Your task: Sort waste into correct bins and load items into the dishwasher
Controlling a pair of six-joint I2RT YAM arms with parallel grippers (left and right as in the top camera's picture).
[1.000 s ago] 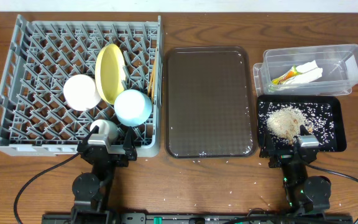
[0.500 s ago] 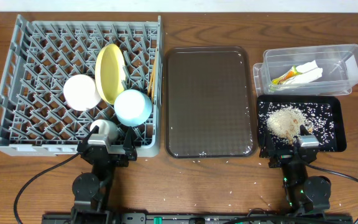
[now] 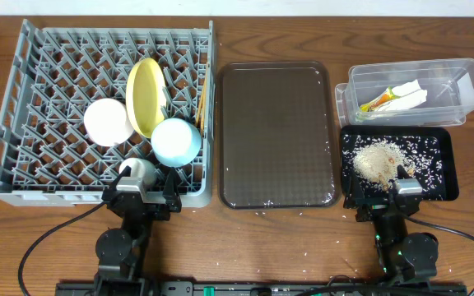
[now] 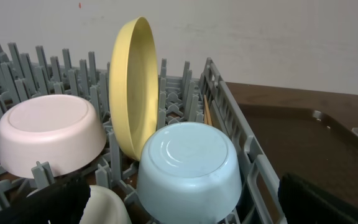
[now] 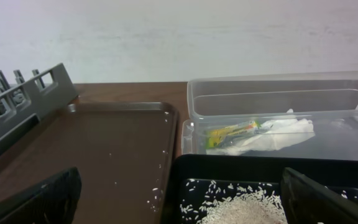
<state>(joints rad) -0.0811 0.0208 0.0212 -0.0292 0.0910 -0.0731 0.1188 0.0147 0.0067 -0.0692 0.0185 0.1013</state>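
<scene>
Two hands rest at the table's (image 3: 262, 238) near edge: the left hand (image 3: 141, 196) by the grey dish rack (image 3: 23, 99), the right hand (image 3: 396, 194) by the black tray (image 3: 444, 140). The wrist views show their state: the left fingers (image 4: 51, 202) and right fingers (image 5: 42, 199) are spread wide and empty. Overhead shows the chopsticks (image 3: 200, 103) along the rack's right side and the rice (image 3: 377, 160) heaped in the black tray. The left wrist view shows the yellow plate (image 4: 132, 87) standing on edge between the inverted white bowl (image 4: 51, 140) and light blue bowl (image 4: 188, 168). The wrapper (image 5: 278, 134) and sachet (image 5: 232, 132) lie in the clear tub (image 5: 278, 87). Nothing has moved since a second ago.
</scene>
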